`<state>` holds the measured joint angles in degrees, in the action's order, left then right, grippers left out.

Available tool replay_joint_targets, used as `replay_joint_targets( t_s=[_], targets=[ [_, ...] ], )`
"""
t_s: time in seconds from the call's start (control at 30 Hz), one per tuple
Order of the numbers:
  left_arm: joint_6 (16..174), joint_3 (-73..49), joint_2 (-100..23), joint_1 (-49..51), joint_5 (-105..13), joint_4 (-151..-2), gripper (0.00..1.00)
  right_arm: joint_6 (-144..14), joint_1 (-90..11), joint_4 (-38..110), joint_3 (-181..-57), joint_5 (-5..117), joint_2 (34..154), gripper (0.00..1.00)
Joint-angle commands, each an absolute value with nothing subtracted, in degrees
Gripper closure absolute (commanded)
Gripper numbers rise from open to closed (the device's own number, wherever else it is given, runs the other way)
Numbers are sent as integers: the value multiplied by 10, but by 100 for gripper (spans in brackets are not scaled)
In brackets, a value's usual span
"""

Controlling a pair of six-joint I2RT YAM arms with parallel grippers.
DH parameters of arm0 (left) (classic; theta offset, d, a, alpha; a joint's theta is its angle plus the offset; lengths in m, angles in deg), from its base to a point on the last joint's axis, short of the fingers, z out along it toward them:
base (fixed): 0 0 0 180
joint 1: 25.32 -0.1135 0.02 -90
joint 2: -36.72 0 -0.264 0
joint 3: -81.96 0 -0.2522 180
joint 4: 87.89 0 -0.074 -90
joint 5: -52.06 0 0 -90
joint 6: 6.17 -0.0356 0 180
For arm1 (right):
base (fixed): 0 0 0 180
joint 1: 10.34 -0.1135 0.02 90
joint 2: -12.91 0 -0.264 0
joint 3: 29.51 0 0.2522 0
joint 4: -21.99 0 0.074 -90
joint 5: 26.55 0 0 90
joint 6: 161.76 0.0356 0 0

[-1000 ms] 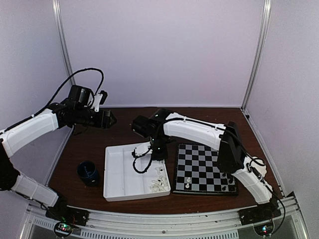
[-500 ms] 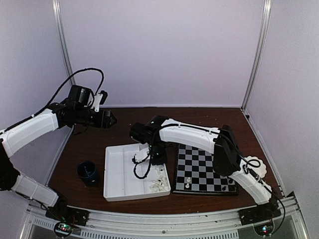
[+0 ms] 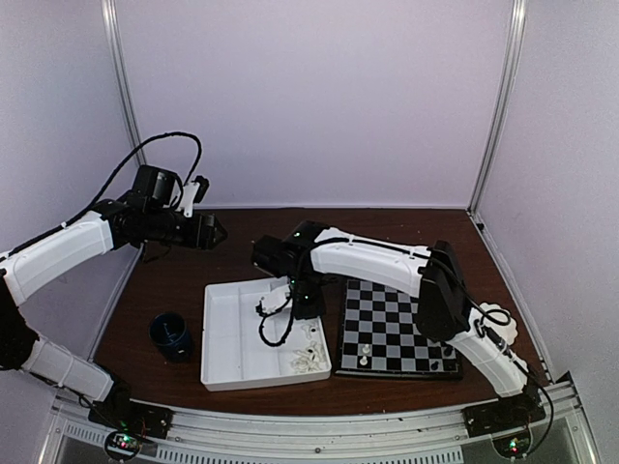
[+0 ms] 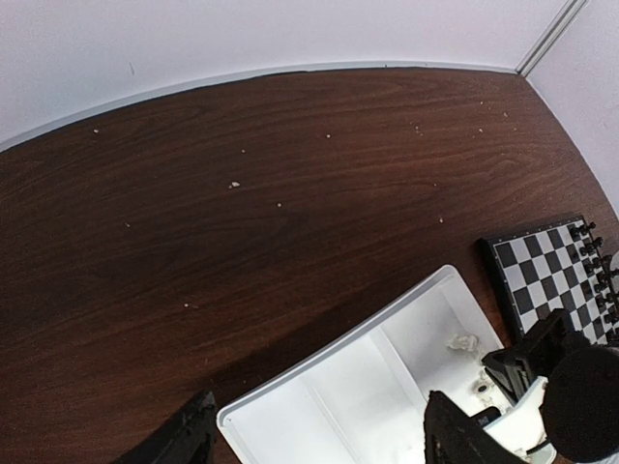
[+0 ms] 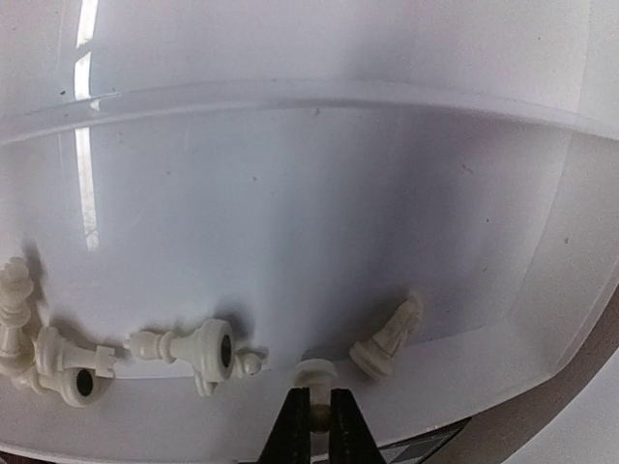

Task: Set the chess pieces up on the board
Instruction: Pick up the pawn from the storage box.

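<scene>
The left gripper (image 4: 319, 398) hangs high over the table's (image 4: 242, 193) far left corner with its fingers spread wide and nothing between them, well apart from any of the work. Below it a blue cup (image 3: 172, 333) stands beside the white tray (image 3: 232, 338).

The right gripper (image 5: 312, 418) is down in the tray's right compartment, fingers nearly together and clamped on a white piece (image 5: 312, 373). The piece's rounded end shows just past the fingertips, so its long axis appears to run in line with the fingers. I cannot tell whether it is touching the tray floor. Other white pieces (image 5: 189, 348) lie tipped over just beside it, on both sides.

The board (image 3: 397, 324) lies to the right of the tray, close against it. A few white men (image 3: 363, 353) stand on its near rows and black ones (image 3: 447, 360) at its near right corner. The coming move probably turns on one thing: the board is to the gripper's right, and the right arm is far the nearer, so the piece would need to clear the tray wall and then be set upright.
</scene>
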<state>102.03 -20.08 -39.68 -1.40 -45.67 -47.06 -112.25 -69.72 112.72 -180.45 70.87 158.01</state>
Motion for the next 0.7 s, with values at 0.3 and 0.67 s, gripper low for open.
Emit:
replay_joint_targets(
  t_s=[0.3,0.67],
  targets=[
    [1027,-185,-408,-19,-466,-486,27,-1098,-704,1129,-1723,707,1421,98],
    [1030,-184,-415,-19,-468,-485,27,-1073,-643,1003,-1392,640,1225,99]
  ],
)
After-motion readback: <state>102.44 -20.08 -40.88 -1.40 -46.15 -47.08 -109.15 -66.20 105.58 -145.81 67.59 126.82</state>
